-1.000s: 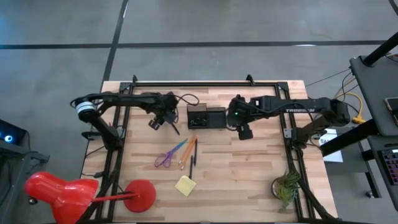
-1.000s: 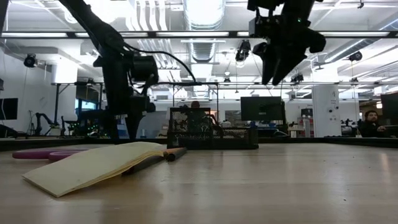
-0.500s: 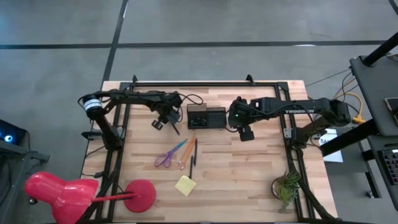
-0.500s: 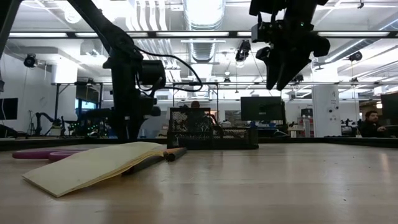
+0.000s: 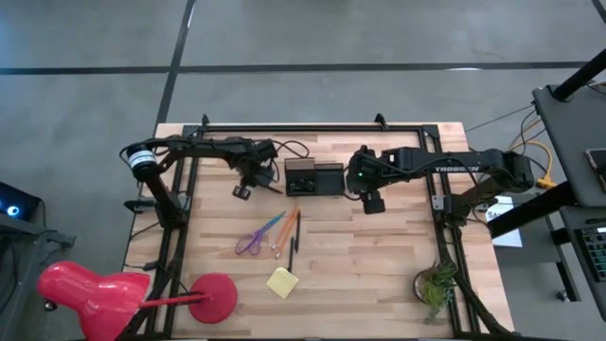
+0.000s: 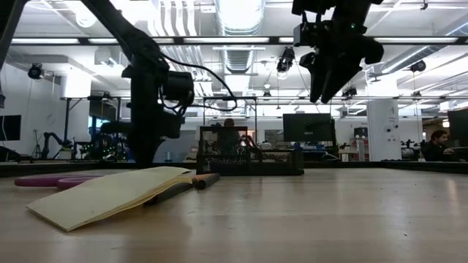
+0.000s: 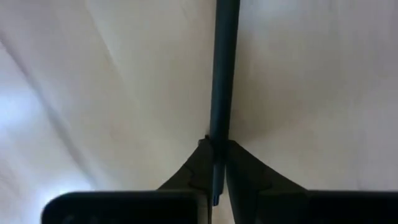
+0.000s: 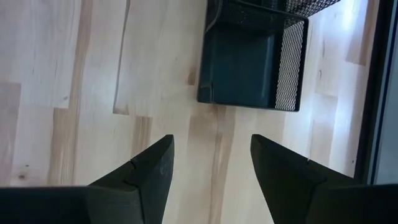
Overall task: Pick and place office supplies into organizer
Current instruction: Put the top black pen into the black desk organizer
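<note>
My left gripper (image 5: pixel 254 182) points down at the table just left of the black mesh organizer (image 5: pixel 315 177) and is shut on a thin dark pen (image 7: pixel 222 68). My right gripper (image 5: pixel 371 201) hangs open above the wood to the organizer's right, with nothing between its fingers (image 8: pixel 211 149). Purple-handled scissors (image 5: pixel 251 242), an orange pencil (image 5: pixel 281 232), a black pen (image 5: pixel 295 237) and a yellow sticky-note pad (image 5: pixel 282 282) lie flat at mid-table. In the low view the pad (image 6: pixel 110 193) lies nearest, with the organizer (image 6: pixel 248 152) behind it. My left gripper pinches the dark pen's shaft (image 7: pixel 219 134) between its two fingers. The fingers come from above, pointing down, and lie across the pen. The pen runs on level close over the wood, most of its length stretching out past the fingers on one side.
A red lamp (image 5: pixel 213 296) stands at the near left corner and a green plant (image 5: pixel 436 284) at the near right. Black frame rails (image 5: pixel 312 126) run along the table's far and side edges. Bare wood lies between the organizer and the near edge on the right.
My left gripper has rolled its wrist, sunk a little toward the table and shut on the dark pen beside the organizer. The pen has swung round with it, its free end now pointing more toward the organizer.
</note>
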